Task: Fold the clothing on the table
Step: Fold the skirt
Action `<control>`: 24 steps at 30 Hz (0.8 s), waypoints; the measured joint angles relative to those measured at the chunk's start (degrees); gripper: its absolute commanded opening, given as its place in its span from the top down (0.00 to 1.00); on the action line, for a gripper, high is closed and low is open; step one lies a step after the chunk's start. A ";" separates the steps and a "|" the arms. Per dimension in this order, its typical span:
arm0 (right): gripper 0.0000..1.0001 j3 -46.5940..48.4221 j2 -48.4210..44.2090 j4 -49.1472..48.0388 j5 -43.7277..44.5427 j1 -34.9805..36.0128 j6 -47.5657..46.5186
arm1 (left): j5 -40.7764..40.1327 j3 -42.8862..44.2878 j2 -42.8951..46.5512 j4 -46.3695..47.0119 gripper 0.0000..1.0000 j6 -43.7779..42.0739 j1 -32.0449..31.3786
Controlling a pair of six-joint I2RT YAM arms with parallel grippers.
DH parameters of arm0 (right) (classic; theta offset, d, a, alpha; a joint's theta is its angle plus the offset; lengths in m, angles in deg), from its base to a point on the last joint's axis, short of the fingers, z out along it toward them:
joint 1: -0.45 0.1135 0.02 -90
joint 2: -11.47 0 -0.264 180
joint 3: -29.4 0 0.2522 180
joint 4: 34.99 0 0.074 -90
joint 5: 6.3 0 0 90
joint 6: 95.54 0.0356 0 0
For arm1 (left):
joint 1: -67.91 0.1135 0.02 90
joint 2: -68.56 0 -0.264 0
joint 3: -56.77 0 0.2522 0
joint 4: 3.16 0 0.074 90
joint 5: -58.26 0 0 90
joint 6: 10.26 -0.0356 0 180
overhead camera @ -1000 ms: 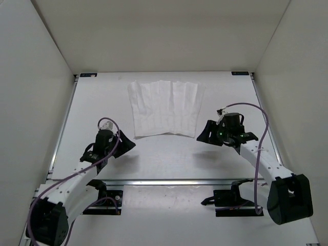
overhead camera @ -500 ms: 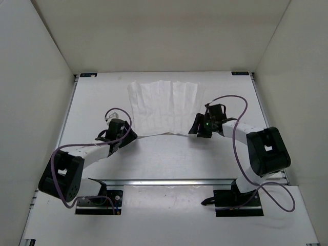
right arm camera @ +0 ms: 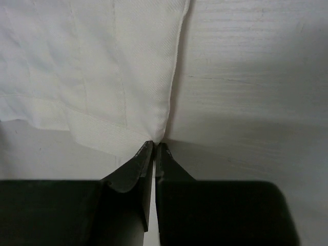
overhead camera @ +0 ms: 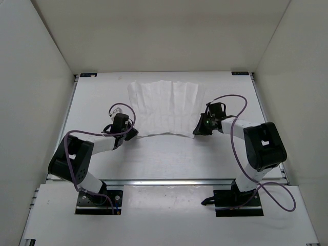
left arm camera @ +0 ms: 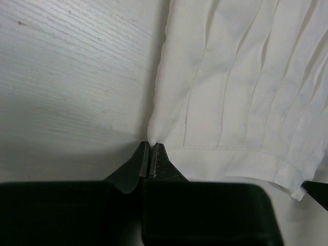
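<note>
Left gripper (left arm camera: 151, 147): fingers pressed together, pinching the lower-left corner of the clothing (overhead camera: 164, 106) at their very tips.
Right gripper (right arm camera: 154, 145): fingers pressed together on the hemmed lower-right corner of the same garment.
Clothing: white, creased lengthwise, spread flat at upper centre of the overhead frame; its lower edge curves slightly between the two grips.
Table (overhead camera: 169, 161): matte white, with the garment lying on it and both arms reaching in from the bottom.

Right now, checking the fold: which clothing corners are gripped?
Near corners of the clothing: left gripper pinches one, right gripper the other; far corners lie flat.
</note>
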 measured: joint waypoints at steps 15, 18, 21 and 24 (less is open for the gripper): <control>1.00 -1.81 -30.08 15.13 1.73 6.16 -3.41 | 1.81 -7.85 40.30 -14.60 1.00 -1.97 -1.77; 1.00 -6.69 -35.34 21.94 2.58 10.16 -2.86 | 4.00 -13.33 47.43 -22.40 1.00 -1.29 -3.45; 1.00 -10.08 -42.82 29.90 2.67 13.55 -1.51 | 6.27 -15.15 54.75 -30.73 1.00 -0.46 -5.14; 1.00 -10.47 -50.82 36.74 1.42 14.40 -0.28 | 8.96 -15.13 62.29 -36.68 1.00 0.57 -5.84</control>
